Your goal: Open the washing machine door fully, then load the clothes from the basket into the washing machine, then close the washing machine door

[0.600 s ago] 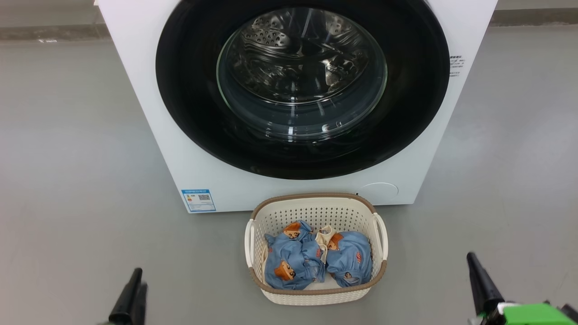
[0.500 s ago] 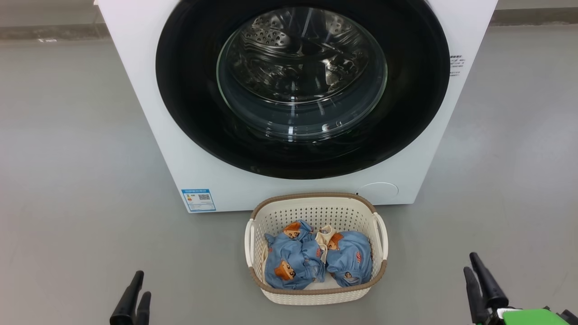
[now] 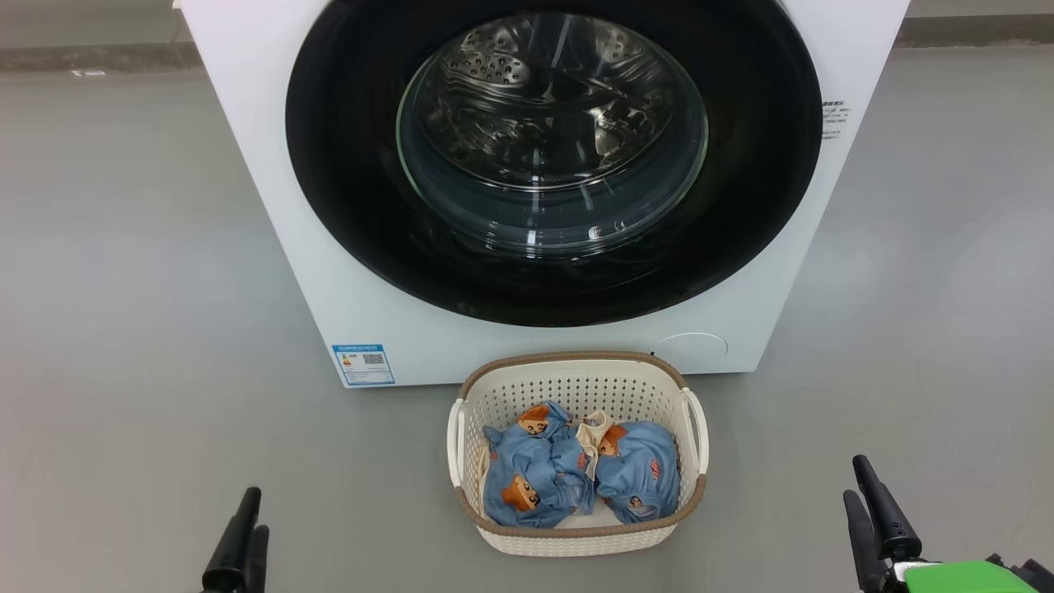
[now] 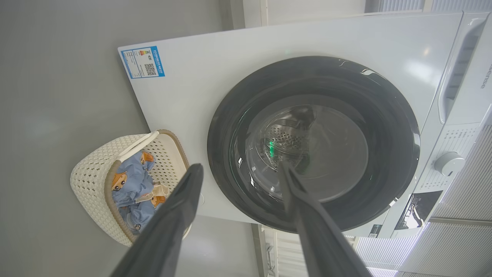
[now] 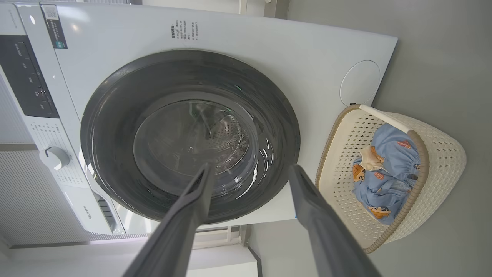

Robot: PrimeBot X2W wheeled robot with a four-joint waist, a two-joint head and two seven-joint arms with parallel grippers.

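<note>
Head view first, the spotter says: where is the washing machine door point(image 3: 552, 148)?

Me: Shut flush against the washing machine point(image 3: 255, 99), far ahead of me and centred. The basket point(image 3: 576, 359) sits on the floor point(image 3: 123, 329) just near of it, with the clothes point(image 3: 576, 473) all inside.

Spotter: And your hands?

Me: Both are empty. My left gripper point(image 3: 254, 512) is low at the near left and my right gripper point(image 3: 854, 478) low at the near right, with the basket between them. Each wrist view shows its two fingers point(image 4: 173, 219) spread well apart with nothing in the gap.

Spotter: Which arm takes the door?

Me: It lies ahead of and above both, about midway, so neither is clearly nearer. The right reaches perhaps a touch farther forward. What decides it is the side the door swings from, and on that glossy rim point(image 3: 346, 165) I can't make out a handle or hinge. I'd judge opening hasn't begun.
</note>
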